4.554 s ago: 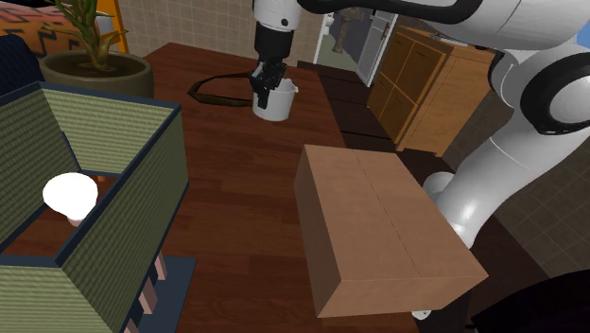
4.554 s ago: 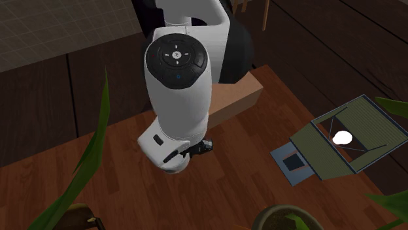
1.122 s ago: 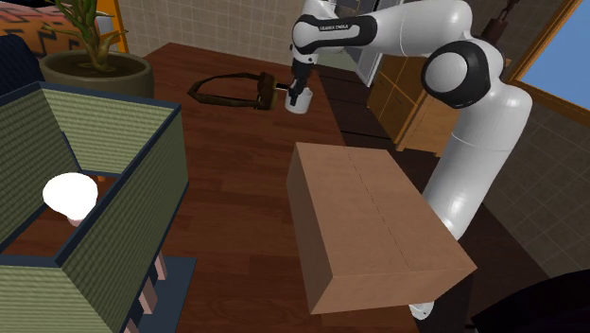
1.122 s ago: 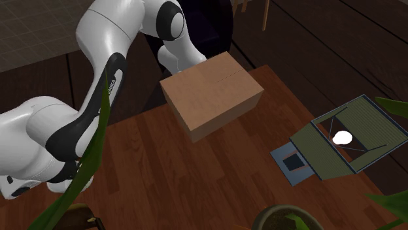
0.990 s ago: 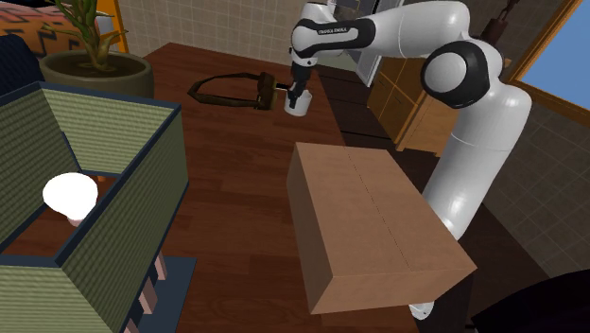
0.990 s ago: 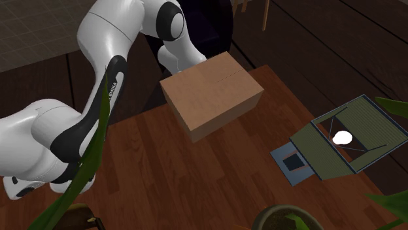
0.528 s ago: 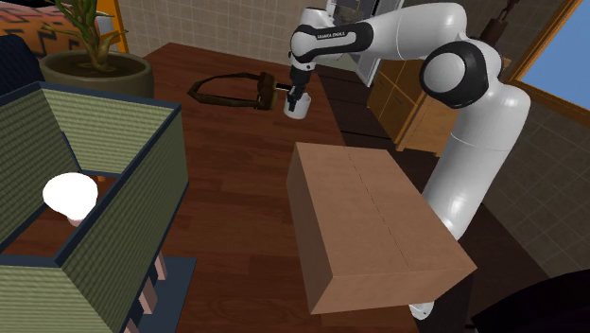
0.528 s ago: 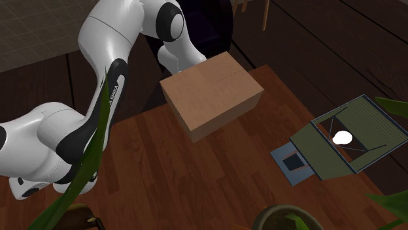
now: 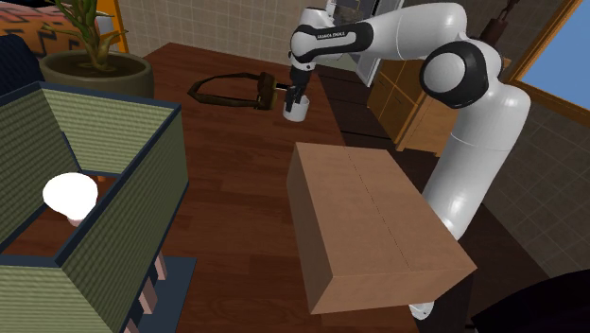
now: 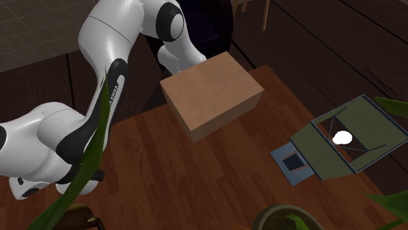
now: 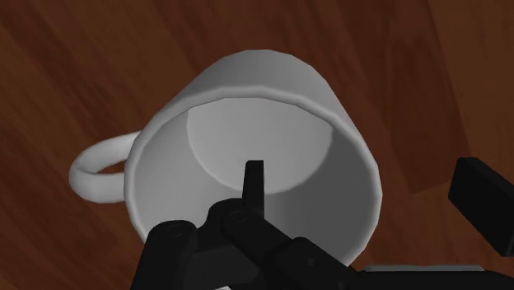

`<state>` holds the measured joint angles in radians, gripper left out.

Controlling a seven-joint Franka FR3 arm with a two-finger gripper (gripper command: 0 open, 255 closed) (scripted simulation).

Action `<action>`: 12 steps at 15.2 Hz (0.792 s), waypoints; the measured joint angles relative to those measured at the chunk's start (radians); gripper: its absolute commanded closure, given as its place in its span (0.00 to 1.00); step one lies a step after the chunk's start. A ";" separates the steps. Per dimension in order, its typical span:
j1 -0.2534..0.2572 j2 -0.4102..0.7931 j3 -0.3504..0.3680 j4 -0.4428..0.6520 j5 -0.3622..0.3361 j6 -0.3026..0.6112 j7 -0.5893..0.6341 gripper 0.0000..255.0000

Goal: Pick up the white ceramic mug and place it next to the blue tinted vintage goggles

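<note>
White mug point(image 9: 296, 107) stands upright on the dark wood table point(image 9: 236, 180), upper middle of the shoulder view. The dark-framed goggles point(image 9: 230, 92) lie just beside it on that view's left. Touching or a hair apart, can't tell at this range. The wrist view looks down into the mug: mouth up, handle point(image 11: 93, 170) sticking out to one side, wood grain all round.

Gripper point(image 9: 294, 95) hangs directly over the mug, pointing down. Its fingers are spread apart and grip nothing. One finger point(image 11: 254, 180) is down inside the cup, clear of the wall. The other finger point(image 11: 482, 198) is outside it, so the rim runs between them w/o contact.

The white arm point(image 9: 454, 104) arcs in from the right of the shoulder view. A brown cardboard-looking box point(image 9: 373, 227) sits at lower centre-right. In the second exterior view the same box is at centre, w/ the arm bulking at the left edge behind a green leaf point(image 10: 85, 173).

Far left of the shoulder view: an open-topped green crate point(image 9: 104, 189) w/ a round white bulb-like thing point(image 9: 69, 194) inside. A potted plant point(image 9: 93, 68) sits at upper left. Wooden cabinets point(image 9: 416, 85) stand beyond the table at upper right.
</note>
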<state>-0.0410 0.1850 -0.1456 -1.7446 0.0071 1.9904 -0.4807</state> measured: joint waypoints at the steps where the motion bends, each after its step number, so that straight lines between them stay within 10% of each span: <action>1: 0.000 0.000 0.000 0.000 0.000 0.000 0.000 0.00; 12: 0.002 -0.024 0.000 0.095 -0.004 -0.119 0.003 0.00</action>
